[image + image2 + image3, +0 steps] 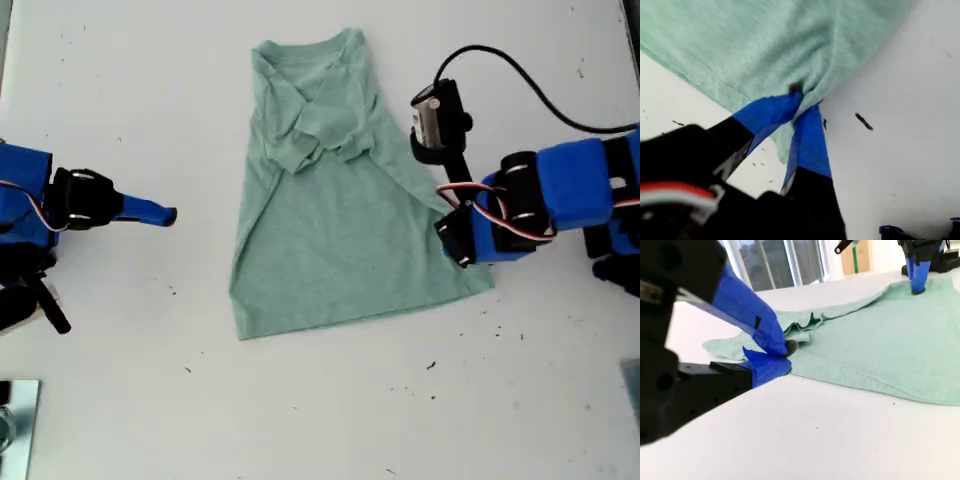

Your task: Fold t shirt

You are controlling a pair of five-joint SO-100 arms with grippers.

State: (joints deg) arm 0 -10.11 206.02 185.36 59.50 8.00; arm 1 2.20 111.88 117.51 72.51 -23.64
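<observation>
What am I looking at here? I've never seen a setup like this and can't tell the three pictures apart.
Two small blue robot arms work at a white table. One picture looks down from above; the other two come from cameras mounted on each arm's gripper. A pale green t shirt lies flat, both sleeves folded in. My first gripper, at the exterior view's right, is pinching the shirt's edge. My second gripper, at the exterior view's left, is closed on nothing, held above the table short of the shirt.

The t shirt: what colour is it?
Pale mint green, plain; the t shirt shows best in the exterior view.
</observation>
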